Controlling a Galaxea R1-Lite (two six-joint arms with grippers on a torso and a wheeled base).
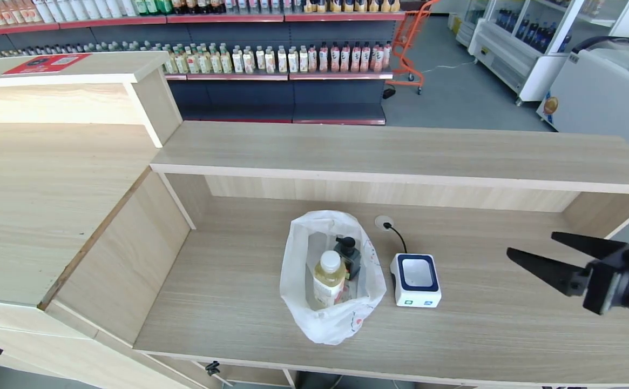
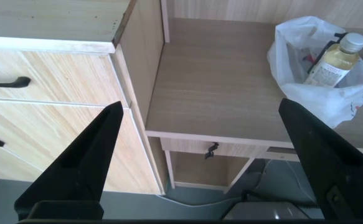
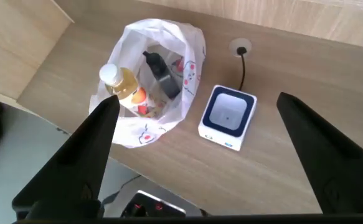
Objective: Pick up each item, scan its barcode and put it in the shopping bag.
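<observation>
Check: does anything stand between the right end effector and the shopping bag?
Yes. The scanner sits on the counter between the open right end effector and the shopping bag, close beside the bag.

A: Head view: you look forward and down onto the bench point(image 1: 228, 302), mid-distance.
B: Left wrist: you sit off its front edge, looking across. Right wrist: overhead, facing down. All three share the shopping bag point(image 1: 341, 324).
</observation>
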